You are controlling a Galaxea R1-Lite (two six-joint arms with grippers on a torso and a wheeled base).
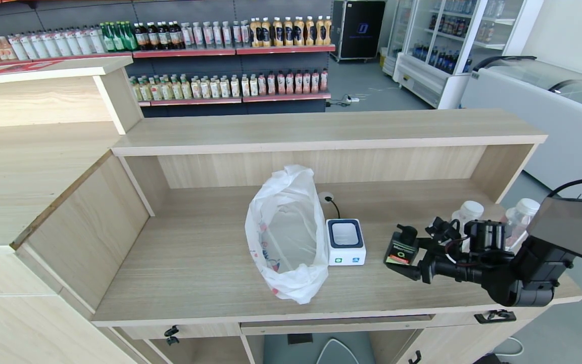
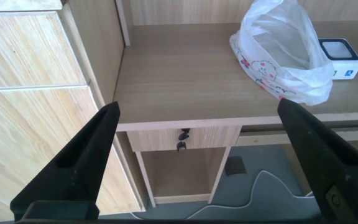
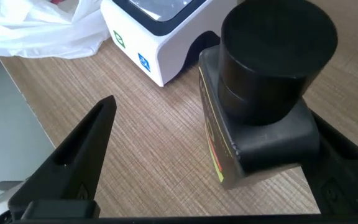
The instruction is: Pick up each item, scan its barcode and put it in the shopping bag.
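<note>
Right gripper (image 3: pixel 216 118) at the head view's lower right, jaws spread either side of the black bottle (image 1: pixel 402 248) standing on the counter (image 1: pixel 195 263) beside the scanner (image 1: pixel 345 241). Left gripper (image 2: pixel 199 109) jaws released; shopping bag (image 1: pixel 283 237) lies at centre

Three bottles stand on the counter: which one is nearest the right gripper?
The dark, black-capped bottle beside the scanner, standing between the open jaws. The two clear white-capped bottles stand farther back.

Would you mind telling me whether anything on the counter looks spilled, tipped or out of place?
Nothing stands out. The shopping bag lies open beside the scanner, and the black bottle sits between the open fingers of the right gripper; no spills.
</note>
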